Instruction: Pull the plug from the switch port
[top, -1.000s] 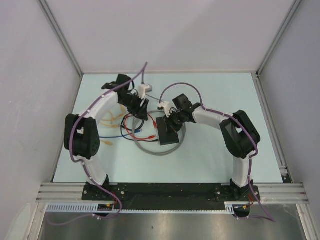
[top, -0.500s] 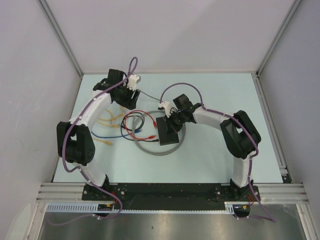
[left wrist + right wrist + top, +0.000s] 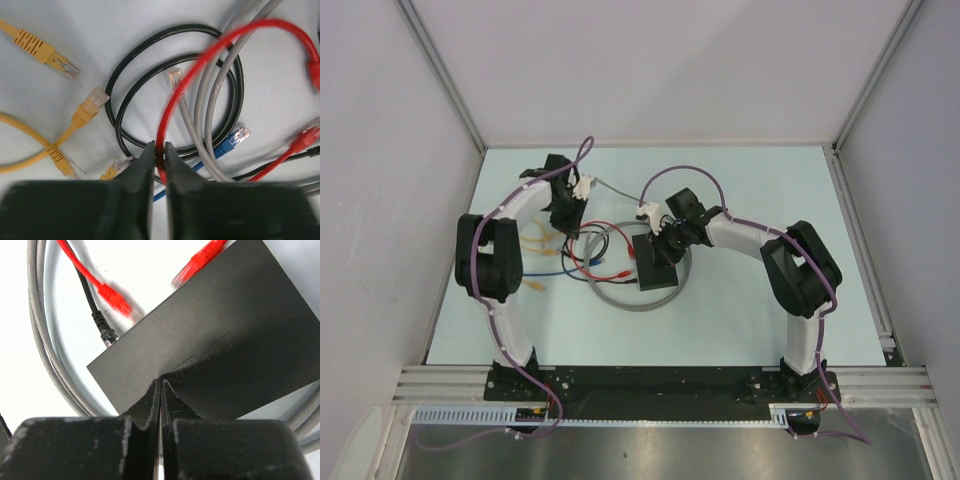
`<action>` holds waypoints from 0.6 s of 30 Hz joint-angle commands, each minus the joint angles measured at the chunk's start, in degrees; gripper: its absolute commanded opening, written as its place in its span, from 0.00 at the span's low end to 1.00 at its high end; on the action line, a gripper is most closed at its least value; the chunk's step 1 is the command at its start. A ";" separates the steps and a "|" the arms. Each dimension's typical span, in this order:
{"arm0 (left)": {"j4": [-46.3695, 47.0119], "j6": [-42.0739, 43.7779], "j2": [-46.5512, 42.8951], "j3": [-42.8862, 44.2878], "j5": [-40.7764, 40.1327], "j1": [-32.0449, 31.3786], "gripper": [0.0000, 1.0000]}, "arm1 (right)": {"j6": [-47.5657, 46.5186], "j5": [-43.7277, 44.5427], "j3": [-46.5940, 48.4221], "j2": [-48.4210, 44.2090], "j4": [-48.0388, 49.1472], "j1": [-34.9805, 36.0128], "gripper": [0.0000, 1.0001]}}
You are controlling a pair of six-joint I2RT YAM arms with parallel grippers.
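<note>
You have a pale surface with the black switch lying flat near its middle, within the ring of a coiled grey cable. Just left of that, a black cable lies in loops with a red cable crossing it. A blue plug rests among them, and yellow cables sprawl farther left.

The switch runs off the right wrist view's edge, its ports hidden. The red plug at its far edge is blurred, as is the red cable in the left wrist view.
</note>
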 commanded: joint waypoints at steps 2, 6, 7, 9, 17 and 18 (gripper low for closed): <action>-2.14 1.91 -4.29 3.90 -1.08 0.51 0.00 | -1.70 5.50 -2.46 1.39 -4.58 0.27 0.00; -7.24 8.94 -7.63 8.73 -5.20 1.74 0.00 | -1.79 5.68 -2.54 1.39 -4.76 0.27 0.00; -8.73 10.52 -8.34 9.61 -8.26 2.79 0.00 | -1.88 5.68 -2.54 1.30 -4.76 0.27 0.00; -9.53 13.86 -9.83 12.43 -11.78 4.55 0.00 | -1.88 5.50 -2.54 1.65 -4.84 0.27 0.00; -13.05 17.65 -7.47 17.90 -23.20 13.34 0.00 | -1.79 5.06 -2.45 2.44 -4.14 0.88 0.00; -12.53 17.65 -6.94 17.36 -24.62 13.34 0.05 | -1.79 5.06 -2.45 2.44 -4.14 0.97 0.00</action>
